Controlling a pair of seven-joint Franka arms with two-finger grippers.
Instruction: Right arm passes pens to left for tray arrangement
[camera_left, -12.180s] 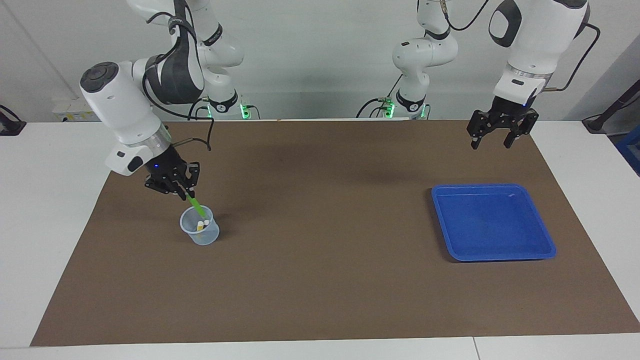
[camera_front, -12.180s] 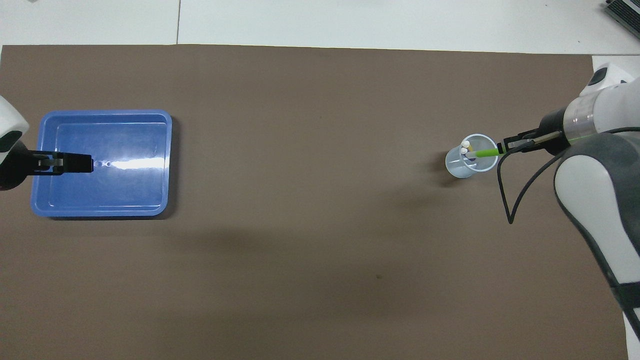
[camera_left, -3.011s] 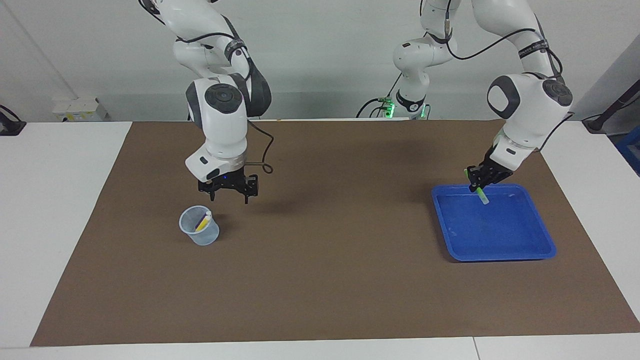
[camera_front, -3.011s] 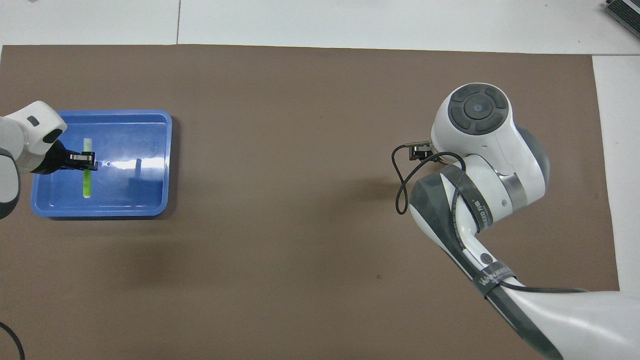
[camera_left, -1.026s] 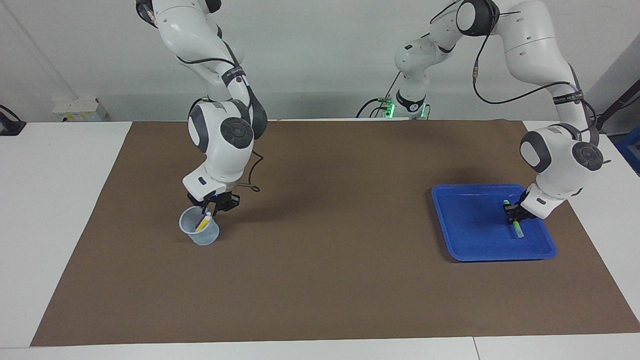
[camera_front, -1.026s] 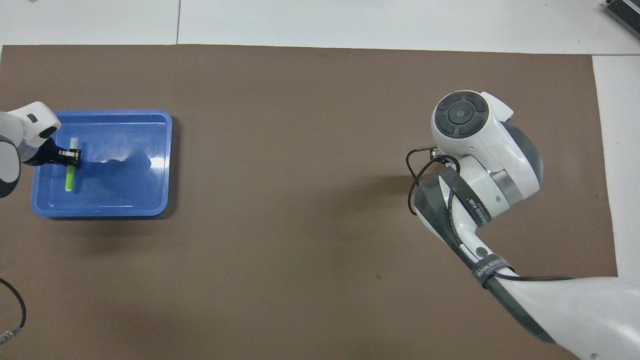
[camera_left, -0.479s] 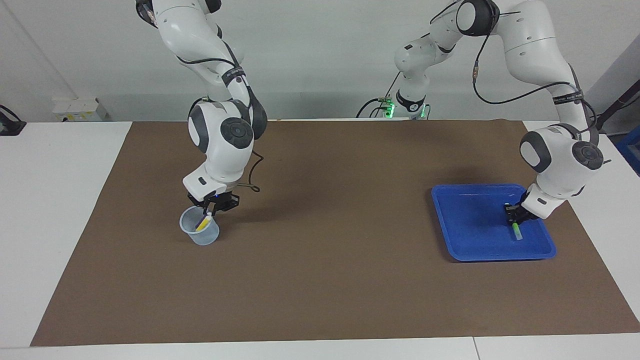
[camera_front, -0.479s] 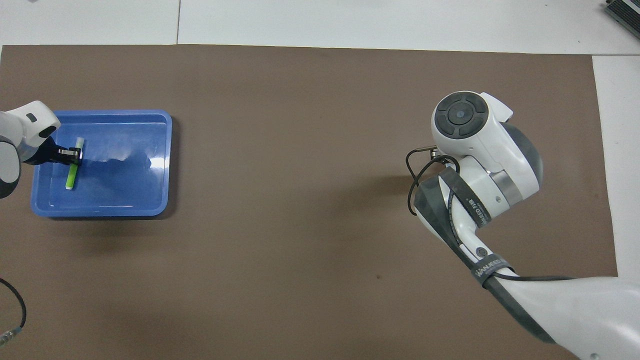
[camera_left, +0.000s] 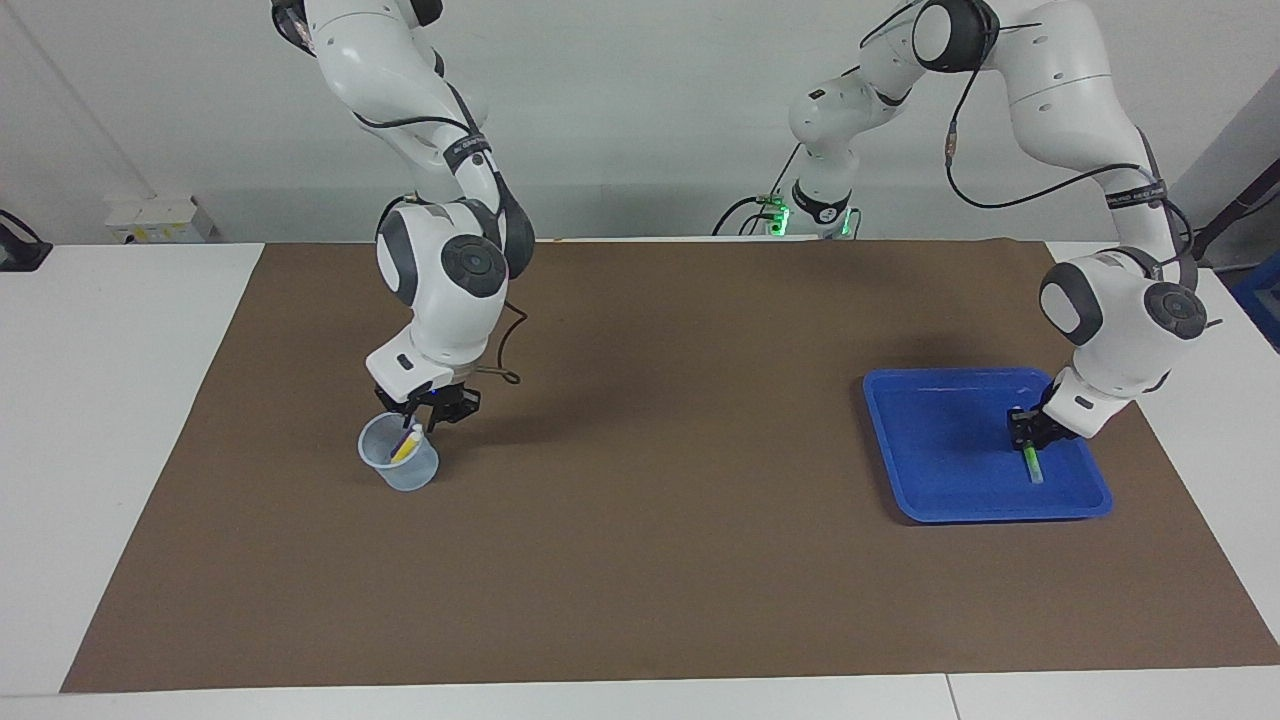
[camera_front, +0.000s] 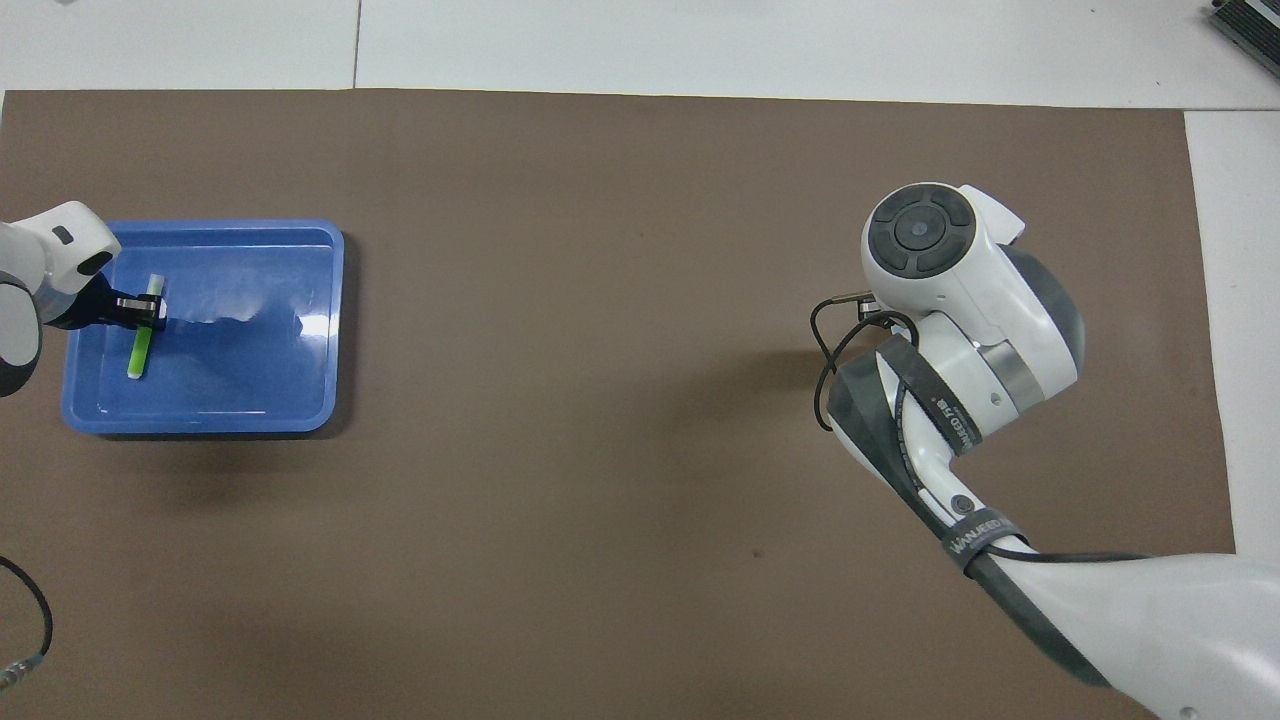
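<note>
The blue tray (camera_left: 940, 445) (camera_front: 250, 385) sits toward the left arm's end of the table. A green pen (camera_left: 1032, 466) (camera_front: 139, 350) lies low in it, along the side toward that arm's end. My left gripper (camera_left: 1024, 432) (camera_front: 148, 309) is down in the tray around the pen's middle. Toward the right arm's end, a translucent cup (camera_left: 400, 472) holds a yellow pen (camera_left: 404, 448), and a second pen's white end shows beside it. My right gripper (camera_left: 430, 411) hangs right at the cup's rim. In the overhead view the right arm hides both cup and gripper.
A brown mat (camera_left: 650, 500) covers most of the white table. The right arm's wrist and a looping black cable (camera_front: 825, 370) hang over the cup's area. No other objects stand between cup and tray.
The green pen has gone from the cup to the tray under my left gripper. My right gripper has come down to the cup's rim.
</note>
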